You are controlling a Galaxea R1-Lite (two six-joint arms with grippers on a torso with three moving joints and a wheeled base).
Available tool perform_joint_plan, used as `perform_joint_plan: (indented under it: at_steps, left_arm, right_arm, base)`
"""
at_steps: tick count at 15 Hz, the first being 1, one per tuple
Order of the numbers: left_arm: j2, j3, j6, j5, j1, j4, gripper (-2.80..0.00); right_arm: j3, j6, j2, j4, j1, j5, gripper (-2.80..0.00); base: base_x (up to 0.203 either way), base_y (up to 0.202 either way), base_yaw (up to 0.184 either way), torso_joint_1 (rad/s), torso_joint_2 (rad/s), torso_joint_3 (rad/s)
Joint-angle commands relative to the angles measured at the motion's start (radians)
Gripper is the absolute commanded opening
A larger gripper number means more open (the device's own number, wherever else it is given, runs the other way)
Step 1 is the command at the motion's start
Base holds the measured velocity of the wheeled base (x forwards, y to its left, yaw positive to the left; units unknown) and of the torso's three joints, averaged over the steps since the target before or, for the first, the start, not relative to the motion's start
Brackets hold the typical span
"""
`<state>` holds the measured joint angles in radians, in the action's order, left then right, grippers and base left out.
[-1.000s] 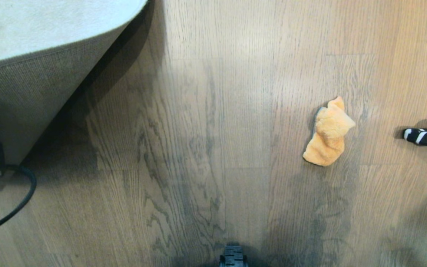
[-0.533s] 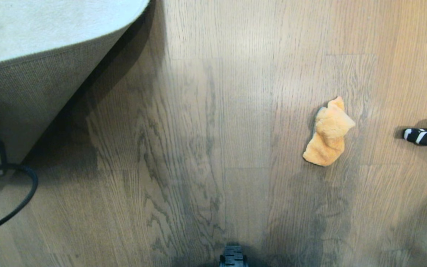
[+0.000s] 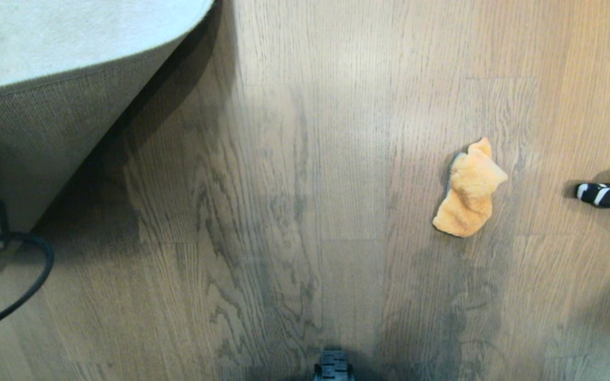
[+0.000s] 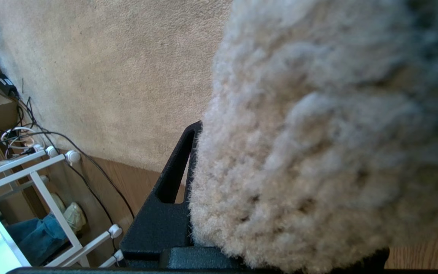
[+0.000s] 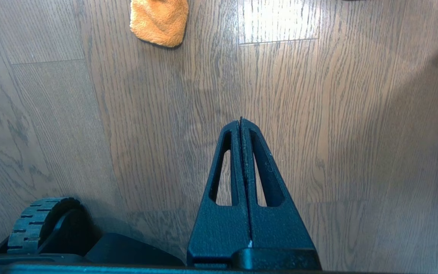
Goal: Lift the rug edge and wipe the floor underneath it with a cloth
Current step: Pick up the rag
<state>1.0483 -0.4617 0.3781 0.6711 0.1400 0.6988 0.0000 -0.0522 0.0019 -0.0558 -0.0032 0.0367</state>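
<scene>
Head view: my left pincer [image 4: 194, 182] is clamped on the rug edge [image 3: 72, 90], holding it up off the floor [image 3: 305, 211]. The cloth [image 3: 469, 190] lies ahead of my right pincer [image 5: 240, 125], which is pressed together. It looks soft and light; pinch its middle.

Striped black-and-white object [image 3: 609, 196], white rack [image 4: 32, 179]

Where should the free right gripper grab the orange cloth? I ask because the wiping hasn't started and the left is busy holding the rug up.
Take the cloth at its bunched upper hump, coming straight down from above: it lies crumpled on the floor, so that raised fold offers something to pinch. The right gripper is shut and must open first.
</scene>
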Motion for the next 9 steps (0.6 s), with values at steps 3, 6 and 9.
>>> perform_joint_plan:
  at_steps: [3,6,9]
  left_arm:
    - [0.002,0.0,0.002,0.004,-0.002,0.005,-2.8]
    - [0.002,0.0,0.002,0.004,0.0,0.005,-2.8]
    - [0.002,0.0,0.001,0.004,0.003,0.007,-2.8]
  right_arm:
    - [0.0,0.0,0.0,-0.001,0.0,0.0,-2.8]
    - [0.0,0.0,0.0,-0.001,0.0,0.0,-2.8]
    - [0.0,0.0,0.0,-0.001,0.0,0.0,-2.8]
  base:
    - [0.0,0.0,0.0,0.0,0.0,0.0]
    - [0.0,0.0,0.0,0.0,0.0,0.0]
    - [0.0,0.0,0.0,0.0,0.0,0.0]
